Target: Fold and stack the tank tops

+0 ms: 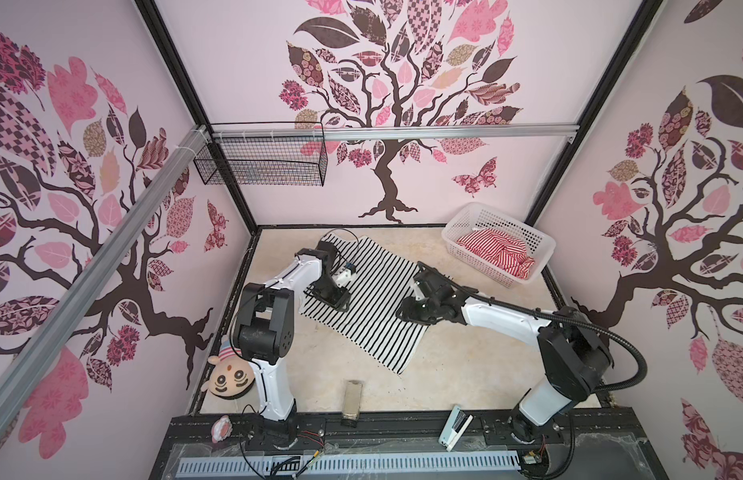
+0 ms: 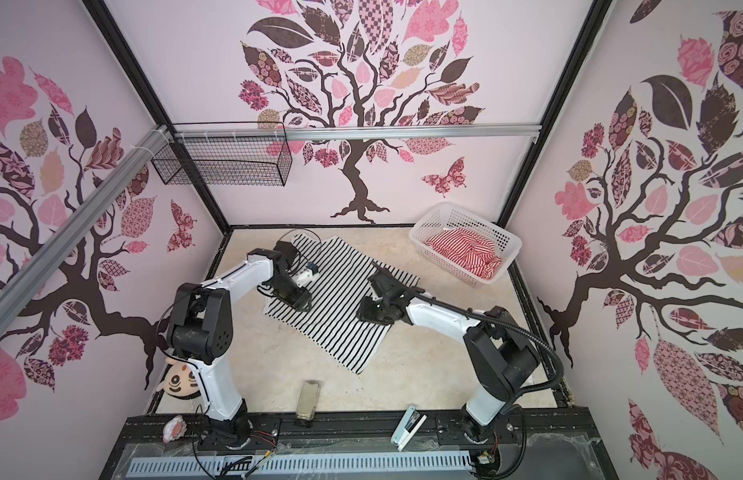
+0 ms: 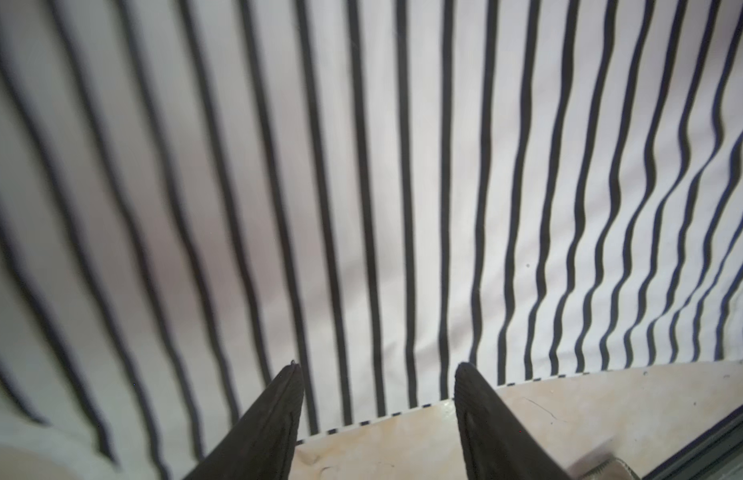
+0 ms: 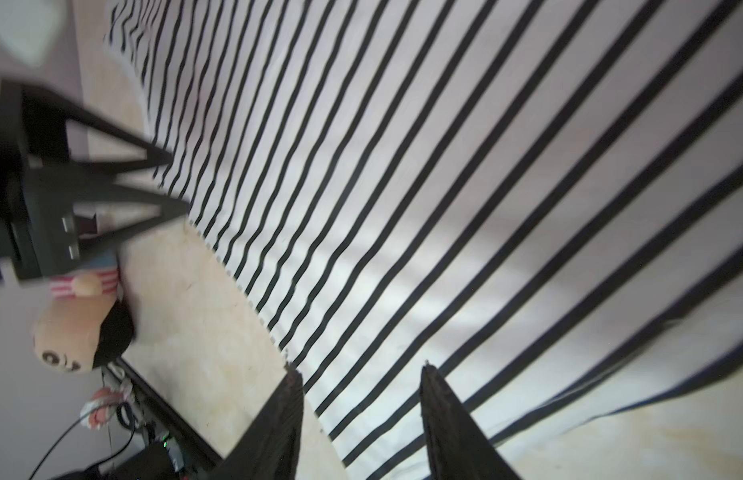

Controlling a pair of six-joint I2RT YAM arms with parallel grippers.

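A black-and-white striped tank top lies spread flat across the middle of the table. My left gripper stands open low over its left edge, nothing between its fingers. My right gripper is open too, hovering over the cloth near its right side, close to a corner of the hem. In the right wrist view the left gripper shows at the cloth's far edge. The red-and-white tank top lies crumpled inside the white basket.
The white basket stands at the back right corner. A plush doll head leans by the left arm's base. A small rectangular block and a white stapler-like item lie at the front edge. A black wire basket hangs on the back wall.
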